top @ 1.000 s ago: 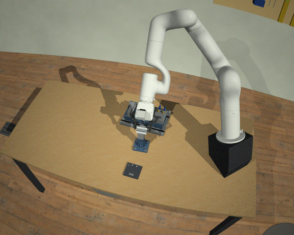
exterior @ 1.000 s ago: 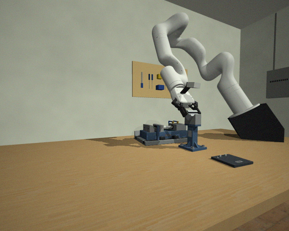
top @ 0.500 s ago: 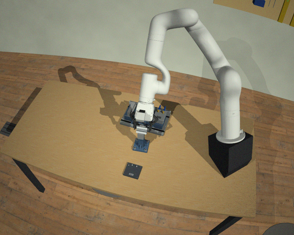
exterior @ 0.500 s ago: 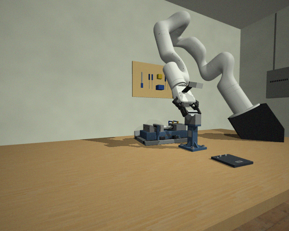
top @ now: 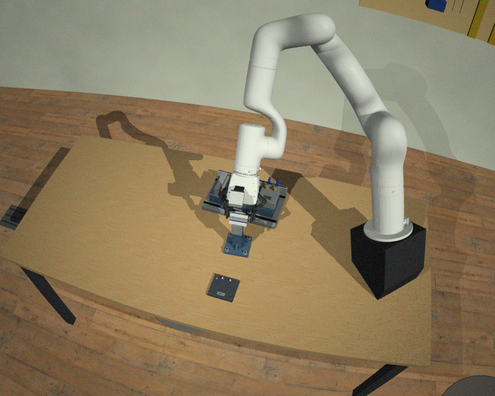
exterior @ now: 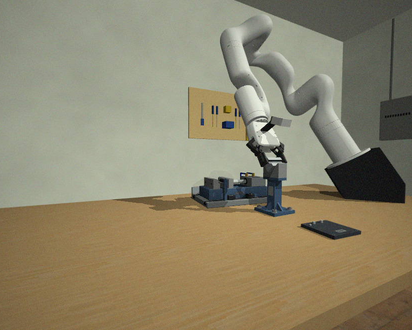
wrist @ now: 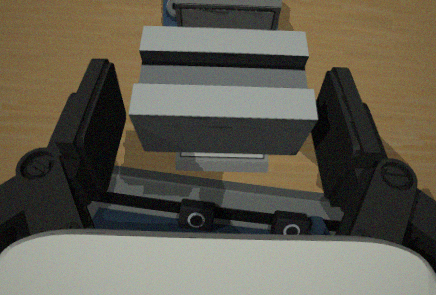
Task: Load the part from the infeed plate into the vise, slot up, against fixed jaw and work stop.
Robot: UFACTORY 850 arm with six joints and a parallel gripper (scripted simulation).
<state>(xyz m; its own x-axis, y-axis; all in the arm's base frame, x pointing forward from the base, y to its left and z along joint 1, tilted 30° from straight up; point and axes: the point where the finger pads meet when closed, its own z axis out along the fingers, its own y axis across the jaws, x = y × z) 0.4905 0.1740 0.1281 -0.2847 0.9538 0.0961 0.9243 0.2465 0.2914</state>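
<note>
The grey part (wrist: 222, 93) lies in the top of the blue V-block (top: 238, 245), seen also in the side view (exterior: 274, 171). Its milled slot shows as a dark band across the face turned toward the wrist camera. My gripper (wrist: 219, 90) is open and straddles the part, one dark finger beside each end, with a small gap on both sides. It sits just above the V-block in the overhead view (top: 241, 212) and the side view (exterior: 272, 160). The vise (exterior: 227, 191) stands just behind the V-block, jaws apart. The dark infeed plate (top: 223, 287) is empty.
The arm's black base block (top: 388, 260) stands at the table's right. The wrist partly hides the vise (top: 277, 200) from above. A tool board (exterior: 217, 113) hangs on the back wall.
</note>
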